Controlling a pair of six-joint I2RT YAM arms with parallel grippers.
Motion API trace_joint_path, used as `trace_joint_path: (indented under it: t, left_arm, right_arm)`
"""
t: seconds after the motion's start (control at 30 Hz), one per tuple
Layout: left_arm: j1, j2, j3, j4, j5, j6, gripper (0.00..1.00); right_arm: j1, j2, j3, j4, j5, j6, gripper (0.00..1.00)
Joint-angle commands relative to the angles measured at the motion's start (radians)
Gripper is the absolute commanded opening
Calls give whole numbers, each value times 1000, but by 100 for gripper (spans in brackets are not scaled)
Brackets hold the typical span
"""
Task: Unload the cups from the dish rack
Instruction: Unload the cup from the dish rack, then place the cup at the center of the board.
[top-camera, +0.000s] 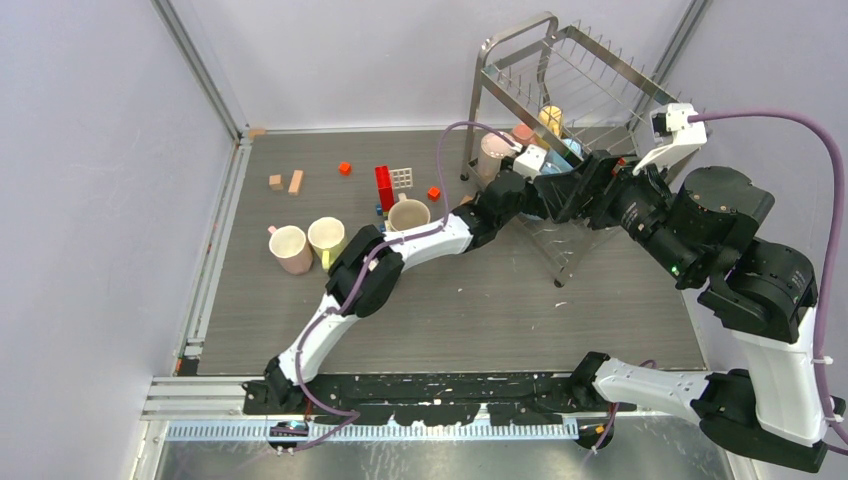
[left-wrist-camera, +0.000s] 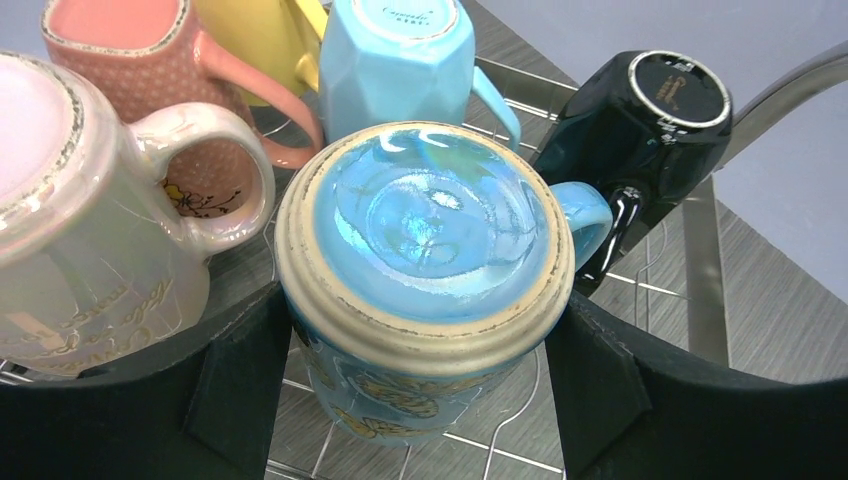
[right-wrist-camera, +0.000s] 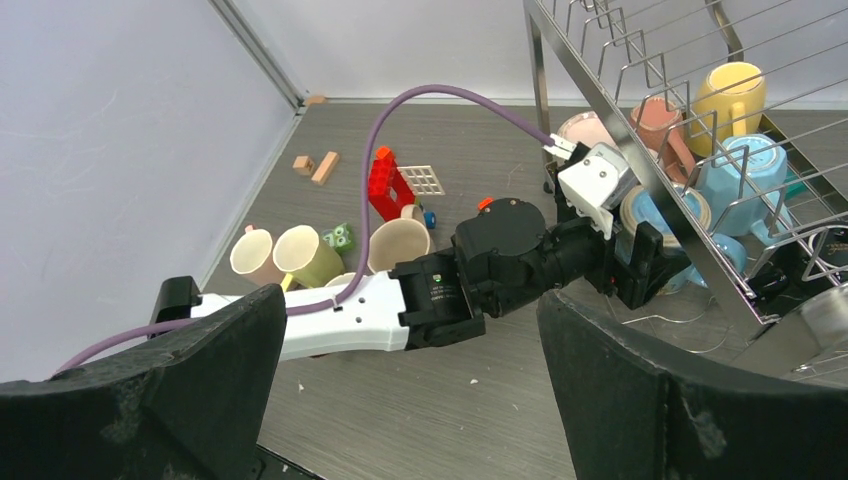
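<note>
Pads (left-wrist-camera: 245, 390) of the left gripper (left-wrist-camera: 420, 350) clamp either side of an upside-down blue mug (left-wrist-camera: 430, 230) in the dish rack (top-camera: 590, 65), at one o'clock on the table (top-camera: 500, 300). The right gripper (right-wrist-camera: 408, 300) hovers at two o'clock, jaws wide apart and empty.

Top external looks down from high at 6 o'clock, dish rack (top-camera: 580, 75) at 1 o'clock. Left wrist sits close above 1 upturned blue cup (left-wrist-camera: 430, 230). Right wrist, farther back, faces 9 o'clock, sharing both.
</note>
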Motion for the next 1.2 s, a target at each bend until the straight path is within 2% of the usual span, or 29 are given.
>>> trace_joint_path:
  t: [0.0, 0.33, 0.77, 0.93, 1.17]
  left_arm:
    - [2, -163, 34, 153, 19, -22, 0]
    - [2, -256, -44, 137, 13, -40, 0]
    - [2, -489, -329, 160, -16, -91, 0]
    - [4, -598, -435, 109, -47, -116, 0]
    - [63, -782, -529, -79, -33, -219, 0]
  right_arm:
    - [6, -11, -3, 46, 5, 0, 100]
    - [4, -9, -7, 49, 1, 5, 100]
    - [5, -9, -58, 84, -3, 18, 100]
    - [6, -7, -97, 120, -2, 18, 100]
    - [5, -11, -187, 218, -15, 20, 100]
